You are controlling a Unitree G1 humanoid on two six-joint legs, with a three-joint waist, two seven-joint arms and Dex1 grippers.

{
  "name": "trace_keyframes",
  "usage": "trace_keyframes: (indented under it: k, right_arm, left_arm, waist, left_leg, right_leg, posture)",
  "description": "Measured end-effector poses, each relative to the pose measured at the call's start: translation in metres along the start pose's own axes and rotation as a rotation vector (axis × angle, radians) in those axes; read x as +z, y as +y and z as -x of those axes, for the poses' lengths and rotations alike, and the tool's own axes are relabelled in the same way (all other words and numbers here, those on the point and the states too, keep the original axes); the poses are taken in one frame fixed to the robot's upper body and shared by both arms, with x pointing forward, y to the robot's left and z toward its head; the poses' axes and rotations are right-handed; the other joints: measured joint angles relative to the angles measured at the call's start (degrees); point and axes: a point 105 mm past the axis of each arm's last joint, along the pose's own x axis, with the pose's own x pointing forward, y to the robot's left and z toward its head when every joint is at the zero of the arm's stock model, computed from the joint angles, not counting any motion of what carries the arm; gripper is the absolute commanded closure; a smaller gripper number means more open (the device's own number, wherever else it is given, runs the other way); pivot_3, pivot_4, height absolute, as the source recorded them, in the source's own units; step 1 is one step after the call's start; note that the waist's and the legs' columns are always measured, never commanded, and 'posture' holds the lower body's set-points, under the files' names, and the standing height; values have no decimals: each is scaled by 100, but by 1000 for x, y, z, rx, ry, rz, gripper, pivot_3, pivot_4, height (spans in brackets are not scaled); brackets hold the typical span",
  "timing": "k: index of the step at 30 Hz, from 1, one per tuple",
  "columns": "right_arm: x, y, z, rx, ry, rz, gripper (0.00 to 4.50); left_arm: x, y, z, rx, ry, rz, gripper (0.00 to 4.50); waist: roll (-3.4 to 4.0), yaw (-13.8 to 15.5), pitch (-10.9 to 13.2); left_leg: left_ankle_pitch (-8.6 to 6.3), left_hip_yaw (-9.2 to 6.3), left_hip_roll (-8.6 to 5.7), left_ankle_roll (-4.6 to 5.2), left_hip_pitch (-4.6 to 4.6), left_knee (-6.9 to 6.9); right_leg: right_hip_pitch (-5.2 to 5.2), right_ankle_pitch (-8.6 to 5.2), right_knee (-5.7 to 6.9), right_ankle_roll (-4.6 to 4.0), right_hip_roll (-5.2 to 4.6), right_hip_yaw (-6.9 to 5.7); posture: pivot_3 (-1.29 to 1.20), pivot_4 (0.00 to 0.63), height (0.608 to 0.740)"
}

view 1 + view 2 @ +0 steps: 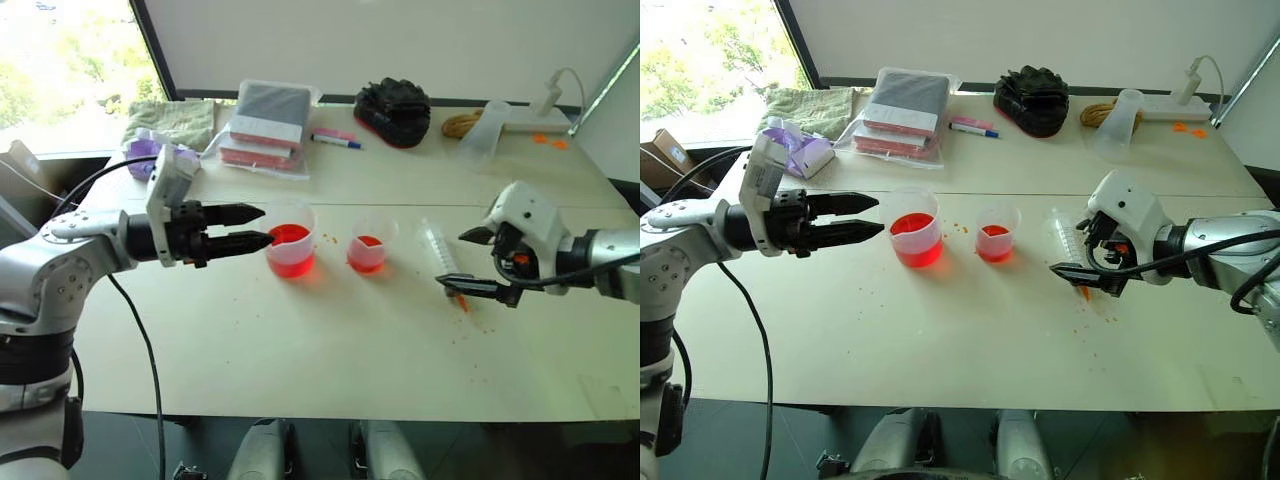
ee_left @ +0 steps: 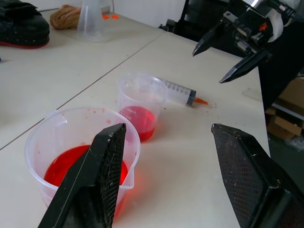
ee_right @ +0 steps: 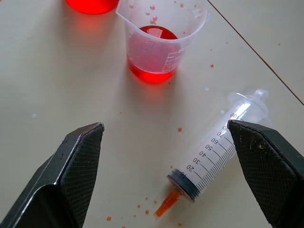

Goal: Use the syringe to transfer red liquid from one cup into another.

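- Two claws hang over the pale surface [image 1: 300, 350], both spread wide and holding nothing.
- The left claw [image 1: 255, 227] points level toward the larger cup [image 1: 292, 238], its two black fingertips just beside the cup's rim; I cannot tell whether they touch it.
- The right claw [image 1: 1077, 258] tilts downward over the syringe [image 3: 216, 149], its fingers standing to either side of the barrel and clear of it.
- The syringe lies flat on the surface, empty as far as can be seen, plunger pushed in, orange tip pointing toward the surface's near edge, well to the right of both cups.
- The larger cup stands upright with red liquid [image 2: 83, 164] filling its lower part.
- The smaller cup [image 1: 368, 242] stands upright just to the right of the larger one, apart from it, between it and the syringe, with a shallow layer of red liquid at its bottom.
- Small orange-red drops speckle the surface around the syringe tip and between the cups.
- Farther back lie a blue-capped marker [image 1: 336, 141], a stack of bagged flat packs [image 1: 268, 125], a dark bundled object [image 1: 392, 110] and a frosted cup [image 1: 484, 128].
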Motion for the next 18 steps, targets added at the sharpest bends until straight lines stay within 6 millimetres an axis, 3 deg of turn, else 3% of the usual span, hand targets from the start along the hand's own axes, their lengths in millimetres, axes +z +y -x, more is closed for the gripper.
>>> trace_keyframes:
  k: [5,11,18]
  right_arm:
    - [22,-30,-14,-79,29,-179,141]
    - [3,-59,-43,-187,252,-440,141]
    - [-9,-71,-64,-215,402,-586,141]
  left_arm:
    - [5,0,-9,-23,-20,-13,1510]
    - [2,2,-12,-24,-16,-3,1510]
    - [1,3,-13,-10,-15,-9,1510]
  waist:
    - [0,-17,0]
    - [0,19,0]
    - [0,-12,0]
  left_leg:
    - [1,2,1,-1,2,-3]
    - [0,2,-4,-1,-7,-2]
    - [0,5,-5,1,-8,-5]
  right_leg:
    - [-2,-1,3,-1,3,2]
    - [-8,0,-1,0,-3,1]
    - [-11,1,0,1,-3,1]
  posture:
    - [0,150,740]
    - [0,150,740]
    - [0,150,740]
